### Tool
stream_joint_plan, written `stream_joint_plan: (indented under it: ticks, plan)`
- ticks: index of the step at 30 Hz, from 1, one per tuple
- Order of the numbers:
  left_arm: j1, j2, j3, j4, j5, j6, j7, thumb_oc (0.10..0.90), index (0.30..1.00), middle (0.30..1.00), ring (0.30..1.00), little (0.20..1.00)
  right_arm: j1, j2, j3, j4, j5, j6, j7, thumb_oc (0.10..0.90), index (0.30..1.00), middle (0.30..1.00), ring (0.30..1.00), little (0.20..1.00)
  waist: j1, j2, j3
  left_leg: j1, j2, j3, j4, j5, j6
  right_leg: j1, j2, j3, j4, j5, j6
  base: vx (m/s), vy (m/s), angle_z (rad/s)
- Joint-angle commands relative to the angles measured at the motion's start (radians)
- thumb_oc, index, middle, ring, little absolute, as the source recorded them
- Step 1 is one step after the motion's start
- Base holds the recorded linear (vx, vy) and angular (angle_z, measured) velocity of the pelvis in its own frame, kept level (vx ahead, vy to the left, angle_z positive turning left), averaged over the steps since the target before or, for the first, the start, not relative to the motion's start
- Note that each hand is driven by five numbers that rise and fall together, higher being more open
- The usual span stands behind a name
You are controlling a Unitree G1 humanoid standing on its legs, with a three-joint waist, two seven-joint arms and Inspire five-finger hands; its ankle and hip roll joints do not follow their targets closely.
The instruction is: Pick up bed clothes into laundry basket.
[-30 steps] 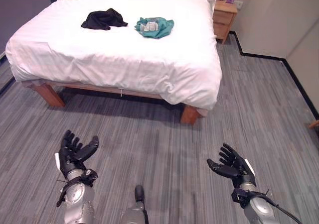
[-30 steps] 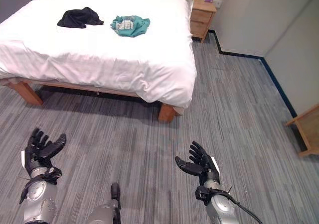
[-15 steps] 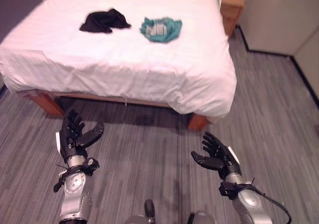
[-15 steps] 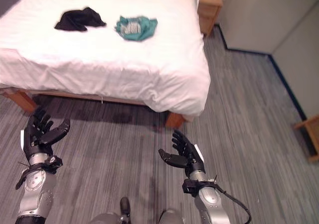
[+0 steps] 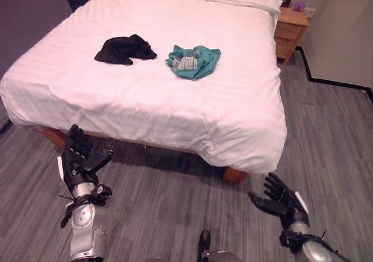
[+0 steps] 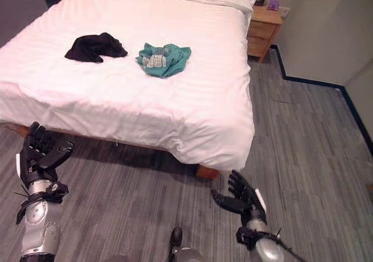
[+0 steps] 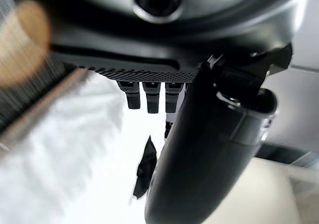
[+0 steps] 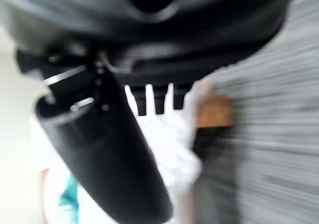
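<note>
A black garment (image 5: 124, 49) lies crumpled on the white bed (image 5: 87, 93), left of centre. Beside it, to its right, sits a bunched teal garment (image 5: 194, 61) with a pale patterned patch. Both rest well back from the bed's near edge. My left hand (image 5: 80, 159) is raised open above the floor, just in front of the bed's near left corner, holding nothing. My right hand (image 5: 280, 197) hovers open and empty over the floor below the bed's near right corner. The black garment (image 7: 145, 169) shows past the fingers in the left wrist view.
A wooden nightstand (image 5: 289, 32) stands at the bed's far right, against the wall. Grey plank flooring (image 5: 326, 134) runs along the bed's right side and front. A wooden bed leg (image 5: 235, 174) shows under the near right corner.
The camera has moved closer to the bed and tilted up. My left hand sits a little nearer the bed edge; my right hand has risen slightly. Both stay open.
</note>
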Motion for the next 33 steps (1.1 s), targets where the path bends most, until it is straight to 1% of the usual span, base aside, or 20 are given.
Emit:
stream_joint_plan:
  ticks: [1, 2, 5, 7, 10, 14, 17, 18, 20, 21, 22, 24, 25, 26, 27, 28, 30, 31, 32, 33]
  plan:
    - [-0.035, 0.057, 0.006, -0.077, -0.064, -0.119, -0.025, 0.800, 0.900, 0.900, 0.900, 0.900, -0.056, -0.033, -0.031, -0.122, 0.032, -0.101, -0.021, 0.800, 0.900, 0.900, 0.900, 0.900, 0.018, -0.040, -0.005, 0.022, 0.105, 0.079, -0.315, 0.155, 0.057, 0.118, -0.039, 0.012, -0.031, -0.022, 0.146, 0.29, -0.055, 0.08]
    - [-0.035, 0.057, 0.006, -0.077, -0.066, -0.120, -0.026, 0.800, 0.900, 0.900, 0.900, 0.900, -0.056, -0.033, -0.031, -0.121, 0.032, -0.101, -0.020, 0.800, 0.900, 0.900, 0.900, 0.900, 0.020, -0.042, -0.005, 0.028, 0.103, 0.083, -0.321, 0.156, 0.057, 0.120, -0.040, 0.013, -0.032, -0.022, 0.146, 0.23, 0.041, -0.09]
    - [-0.016, 0.066, -0.003, -0.069, -0.035, -0.105, -0.027, 0.800, 0.900, 0.900, 0.900, 0.900, -0.045, -0.029, -0.044, -0.152, 0.046, -0.108, -0.011, 0.800, 0.900, 0.900, 0.900, 0.900, 0.024, -0.030, -0.015, 0.043, 0.111, 0.096, -0.541, 0.154, 0.049, 0.140, -0.037, 0.024, -0.036, -0.043, 0.159, 0.20, 0.084, -0.26]
    - [-0.011, 0.062, -0.004, -0.063, -0.036, -0.106, -0.030, 0.800, 0.900, 0.900, 0.900, 0.900, -0.038, -0.030, -0.054, -0.166, 0.041, -0.109, -0.009, 0.800, 0.900, 0.900, 0.900, 0.900, 0.027, -0.027, -0.023, 0.042, 0.096, 0.100, -0.669, 0.169, 0.038, 0.166, -0.042, 0.028, -0.043, -0.059, 0.166, 0.23, 0.100, -0.05]
    - [-0.008, 0.062, 0.003, -0.071, -0.030, -0.107, -0.026, 0.800, 0.900, 0.900, 0.900, 0.900, -0.044, -0.024, -0.055, -0.163, 0.039, -0.112, -0.014, 0.800, 0.900, 0.900, 0.900, 0.900, 0.037, -0.019, -0.034, 0.041, 0.100, 0.094, -0.776, 0.208, 0.018, 0.199, -0.046, 0.040, -0.042, -0.086, 0.176, 0.24, 0.119, -0.24]
    - [-0.016, 0.061, 0.006, -0.068, -0.026, -0.112, -0.018, 0.800, 0.900, 0.900, 0.900, 0.900, -0.063, -0.031, -0.036, -0.138, 0.009, -0.106, -0.023, 0.800, 0.900, 0.900, 0.900, 0.900, 0.058, -0.003, -0.053, 0.048, 0.100, 0.022, -0.857, 0.239, -0.004, 0.247, -0.061, 0.058, -0.035, -0.121, 0.191, 0.26, 0.163, -0.33]
    - [-0.023, 0.071, 0.000, -0.072, -0.027, -0.111, -0.021, 0.800, 0.900, 0.900, 0.900, 0.900, -0.072, -0.025, -0.036, -0.131, 0.010, -0.104, -0.033, 0.800, 0.900, 0.900, 0.900, 0.900, 0.065, 0.000, -0.059, 0.033, 0.096, 0.039, -0.865, 0.250, -0.004, 0.278, -0.076, 0.053, -0.041, -0.132, 0.203, 0.27, 0.208, -0.01]
    - [-0.023, 0.075, -0.001, -0.073, -0.026, -0.110, -0.022, 0.800, 0.900, 0.900, 0.900, 0.900, -0.078, -0.025, -0.032, -0.131, 0.001, -0.101, -0.037, 0.800, 0.900, 0.900, 0.900, 0.900, 0.076, -0.003, -0.062, 0.020, 0.083, 0.029, -0.838, 0.237, -0.001, 0.286, -0.089, 0.056, -0.042, -0.137, 0.212, 0.27, 0.229, -0.06]
    - [-0.008, 0.077, 0.011, -0.077, -0.038, -0.112, -0.023, 0.800, 0.900, 0.900, 0.900, 0.900, -0.103, -0.010, -0.025, -0.116, 0.001, -0.099, -0.047, 0.800, 0.900, 0.900, 0.900, 0.900, 0.091, -0.012, -0.078, 0.004, 0.057, 0.023, -0.785, 0.177, 0.027, 0.300, -0.128, 0.060, -0.031, -0.144, 0.235, 0.28, 0.276, -0.09]
    - [-0.004, 0.084, 0.018, -0.073, -0.040, -0.113, -0.021, 0.800, 0.900, 0.900, 0.900, 0.900, -0.121, -0.004, -0.019, -0.114, 0.001, -0.097, -0.052, 0.800, 0.900, 0.900, 0.900, 0.900, 0.098, -0.016, -0.083, 0.002, 0.047, 0.035, -0.764, 0.155, 0.042, 0.287, -0.152, 0.067, -0.004, -0.135, 0.247, 0.28, 0.336, -0.14]
    - [0.006, 0.094, 0.030, -0.085, -0.029, -0.112, -0.014, 0.800, 0.900, 0.900, 0.900, 0.900, -0.133, 0.003, -0.023, -0.119, 0.011, -0.100, -0.050, 0.800, 0.900, 0.900, 0.900, 0.900, 0.102, -0.022, -0.083, 0.008, 0.034, 0.044, -0.756, 0.137, 0.062, 0.269, -0.178, 0.074, 0.047, -0.100, 0.258, 0.24, 0.341, -0.16]
    - [0.021, 0.116, 0.043, -0.097, -0.001, -0.105, -0.007, 0.800, 0.900, 0.900, 0.900, 0.900, -0.157, 0.008, -0.016, -0.137, -0.006, -0.098, -0.048, 0.800, 0.900, 0.900, 0.900, 0.900, 0.120, -0.025, -0.076, 0.032, 0.003, 0.073, -0.742, 0.093, 0.111, 0.167, -0.227, 0.112, 0.229, -0.013, 0.274, 0.20, 0.357, -0.41]
    - [0.024, 0.129, 0.048, -0.107, 0.008, -0.101, -0.007, 0.800, 0.900, 0.900, 0.900, 0.900, -0.159, -0.001, -0.021, -0.155, -0.033, -0.091, -0.045, 0.800, 0.900, 0.900, 0.900, 0.900, 0.114, -0.024, -0.064, 0.060, -0.016, 0.077, -0.745, 0.076, 0.130, 0.118, -0.239, 0.129, 0.314, 0.054, 0.277, 0.11, 0.238, -0.65]
    - [0.023, 0.129, 0.048, -0.108, 0.008, -0.100, -0.007, 0.800, 0.900, 0.900, 0.900, 0.900, -0.159, 0.000, -0.021, -0.156, -0.033, -0.090, -0.045, 0.800, 0.900, 0.900, 0.900, 0.900, 0.118, -0.023, -0.068, 0.055, -0.014, 0.081, -0.748, 0.080, 0.131, 0.109, -0.238, 0.135, 0.315, 0.059, 0.277, 0.17, 0.386, -0.45]
    - [0.014, 0.151, 0.041, -0.111, -0.003, -0.095, -0.024, 0.800, 0.900, 0.900, 0.900, 0.900, -0.155, -0.015, -0.046, -0.181, -0.047, -0.092, -0.043, 0.800, 0.900, 0.900, 0.900, 0.900, 0.080, -0.003, -0.043, 0.103, -0.031, 0.060, -0.764, 0.072, 0.160, 0.027, -0.222, 0.176, 0.471, 0.150, 0.271, 0.17, 0.391, -0.14]
    - [0.010, 0.162, 0.032, -0.111, 0.000, -0.089, -0.034, 0.800, 0.900, 0.900, 0.900, 0.900, -0.152, -0.021, -0.063, -0.195, -0.044, -0.095, -0.037, 0.800, 0.900, 0.900, 0.900, 0.900, 0.059, 0.009, -0.036, 0.120, -0.034, 0.055, -0.780, 0.068, 0.168, -0.020, -0.201, 0.201, 0.533, 0.153, 0.274, 0.23, 0.467, 0.11]
    - [-0.001, 0.182, 0.015, -0.109, 0.016, -0.080, -0.039, 0.800, 0.900, 0.900, 0.900, 0.900, -0.153, -0.038, -0.087, -0.192, -0.054, -0.094, -0.051, 0.800, 0.900, 0.900, 0.900, 0.900, 0.041, 0.029, -0.027, 0.158, -0.037, 0.059, -0.802, 0.058, 0.183, -0.077, -0.229, 0.168, 0.594, 0.165, 0.269, 0.19, 0.235, 0.44]
    - [-0.004, 0.184, 0.011, -0.114, 0.018, -0.074, -0.044, 0.800, 0.900, 0.900, 0.900, 0.900, -0.151, -0.046, -0.105, -0.194, -0.059, -0.091, -0.057, 0.800, 0.900, 0.900, 0.900, 0.900, 0.030, 0.031, -0.030, 0.183, -0.041, 0.064, -0.824, 0.050, 0.185, -0.092, -0.244, 0.143, 0.584, 0.160, 0.271, 0.15, 0.123, 0.22]
    - [-0.004, 0.184, 0.011, -0.114, 0.018, -0.074, -0.044, 0.800, 0.900, 0.900, 0.900, 0.900, -0.151, -0.046, -0.105, -0.194, -0.059, -0.091, -0.057, 0.800, 0.900, 0.900, 0.900, 0.900, 0.029, 0.031, -0.030, 0.185, -0.041, 0.064, -0.825, 0.051, 0.185, -0.091, -0.244, 0.142, 0.584, 0.160, 0.271, 0.26, 0.099, -0.12]
    - [-0.001, 0.174, 0.013, -0.122, -0.012, -0.074, -0.067, 0.800, 0.900, 0.900, 0.900, 0.900, -0.138, -0.063, -0.145, -0.195, -0.069, -0.087, -0.058, 0.800, 0.900, 0.900, 0.900, 0.900, 0.008, 0.029, -0.035, 0.218, -0.049, 0.058, -0.848, 0.035, 0.178, -0.111, -0.235, 0.119, 0.519, 0.133, 0.279, 0.23, 0.052, -0.17]
